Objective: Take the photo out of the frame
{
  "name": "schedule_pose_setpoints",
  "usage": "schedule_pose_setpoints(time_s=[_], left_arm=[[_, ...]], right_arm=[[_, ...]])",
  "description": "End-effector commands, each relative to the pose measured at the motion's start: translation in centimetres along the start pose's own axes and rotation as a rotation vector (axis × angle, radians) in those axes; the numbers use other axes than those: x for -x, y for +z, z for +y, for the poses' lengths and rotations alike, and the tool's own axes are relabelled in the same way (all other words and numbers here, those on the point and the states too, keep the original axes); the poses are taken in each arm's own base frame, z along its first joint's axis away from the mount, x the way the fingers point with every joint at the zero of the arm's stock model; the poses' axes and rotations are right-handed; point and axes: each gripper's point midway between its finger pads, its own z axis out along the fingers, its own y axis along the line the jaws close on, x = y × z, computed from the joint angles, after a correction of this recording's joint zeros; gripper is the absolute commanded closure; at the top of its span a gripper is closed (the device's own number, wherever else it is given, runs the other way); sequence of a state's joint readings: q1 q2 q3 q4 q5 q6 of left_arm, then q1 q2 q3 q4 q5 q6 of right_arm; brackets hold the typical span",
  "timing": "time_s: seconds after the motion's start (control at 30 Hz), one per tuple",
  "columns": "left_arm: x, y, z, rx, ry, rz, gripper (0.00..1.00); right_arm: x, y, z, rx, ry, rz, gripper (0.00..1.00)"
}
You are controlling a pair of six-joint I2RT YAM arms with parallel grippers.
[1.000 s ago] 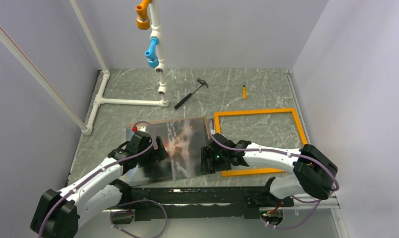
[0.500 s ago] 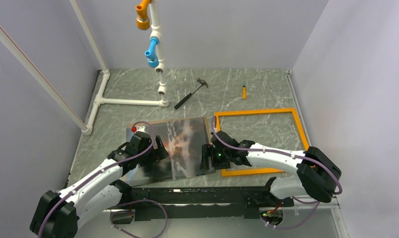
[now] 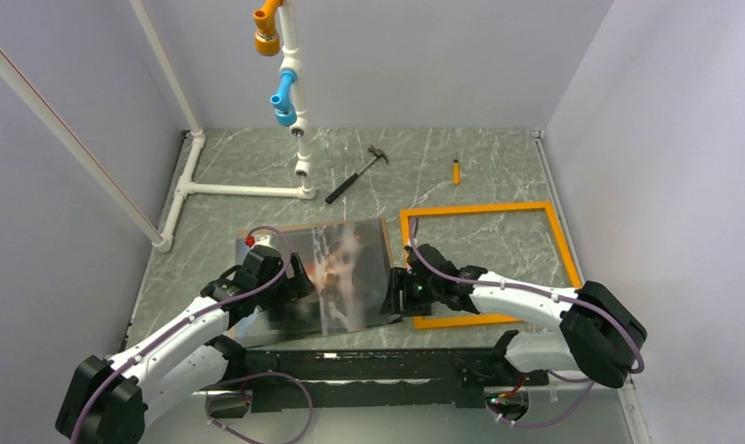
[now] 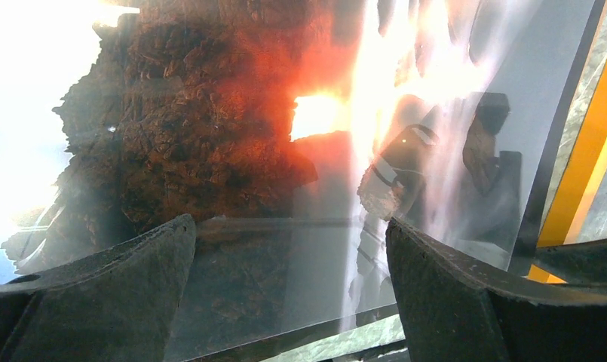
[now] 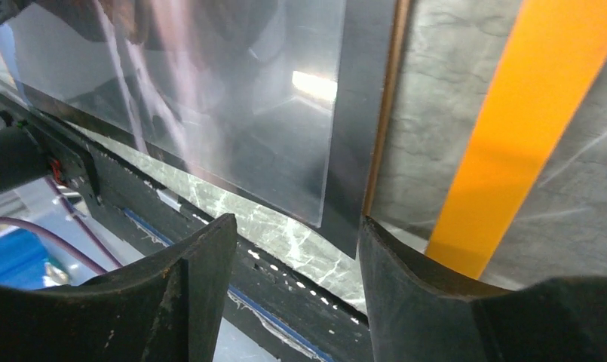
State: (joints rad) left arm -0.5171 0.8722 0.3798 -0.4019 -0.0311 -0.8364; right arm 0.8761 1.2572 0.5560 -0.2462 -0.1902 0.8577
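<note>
The photo [image 3: 324, 270], a dark print with an orange-red glow, lies flat on the table left of the orange frame [image 3: 484, 211], outside it. The frame is a hollow rectangle on the table. My left gripper [image 3: 292, 283] is open over the photo's left half; in the left wrist view [image 4: 289, 302] its fingers straddle the print [image 4: 209, 151], which has a clear glossy sheet over it. My right gripper [image 3: 398, 294] is open at the photo's near right corner [image 5: 360, 151], between the photo and the frame's left bar [image 5: 526, 128]. In the right wrist view [image 5: 292, 279] it holds nothing.
A hammer [image 3: 356, 174] and a small orange-handled screwdriver [image 3: 456, 171] lie at the back. A white pipe structure [image 3: 243, 190] with blue and orange fittings [image 3: 283, 92] stands at the back left. A black rail [image 3: 378, 361] runs along the near edge.
My right gripper has shifted a little to the right, toward the frame. The photo, the frame and the left arm have not visibly moved.
</note>
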Motion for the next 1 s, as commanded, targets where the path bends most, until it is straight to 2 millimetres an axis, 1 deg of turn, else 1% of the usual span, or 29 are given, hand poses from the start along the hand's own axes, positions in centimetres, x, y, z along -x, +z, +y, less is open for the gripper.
schedule_pose_setpoints(time_s=[0.0, 0.1, 0.17, 0.2, 0.3, 0.53, 0.63, 0.73, 0.83, 0.97], left_arm=[[-0.8, 0.2, 1.5, 0.052, 0.002, 0.009, 0.01], [-0.9, 0.2, 1.6, 0.052, 0.000, 0.011, 0.01], [-0.9, 0.2, 1.6, 0.052, 0.000, 0.011, 0.01], [-0.9, 0.2, 1.5, 0.050, 0.001, 0.012, 0.01], [-0.9, 0.2, 1.5, 0.051, 0.001, 0.013, 0.01], [-0.9, 0.1, 1.5, 0.051, 0.004, 0.012, 0.01], [-0.8, 0.1, 1.4, 0.045, 0.002, 0.009, 0.01], [-0.8, 0.1, 1.3, 0.045, 0.002, 0.012, 0.01], [-0.9, 0.1, 1.4, 0.048, 0.006, 0.017, 0.01], [-0.9, 0.1, 1.4, 0.048, 0.006, 0.013, 0.01]], right_arm=[[1.0, -0.5, 1.9, 0.181, 0.065, -0.038, 0.41], [1.2, -0.7, 1.5, 0.246, 0.103, -0.055, 0.49], [1.3, -1.0, 1.5, 0.284, 0.120, -0.064, 0.52], [1.5, -1.1, 1.5, 0.299, 0.127, -0.072, 0.56], [1.6, -1.3, 1.5, 0.317, 0.136, -0.081, 0.64], [1.8, -2.0, 1.7, 0.320, 0.131, -0.098, 0.66], [1.8, -1.7, 1.6, 0.319, 0.139, -0.094, 0.67], [1.7, -1.3, 1.5, 0.325, 0.154, -0.085, 0.72], [1.8, -1.0, 1.6, 0.329, 0.162, -0.084, 0.73], [1.9, -0.7, 1.0, 0.319, 0.186, -0.089, 0.76]])
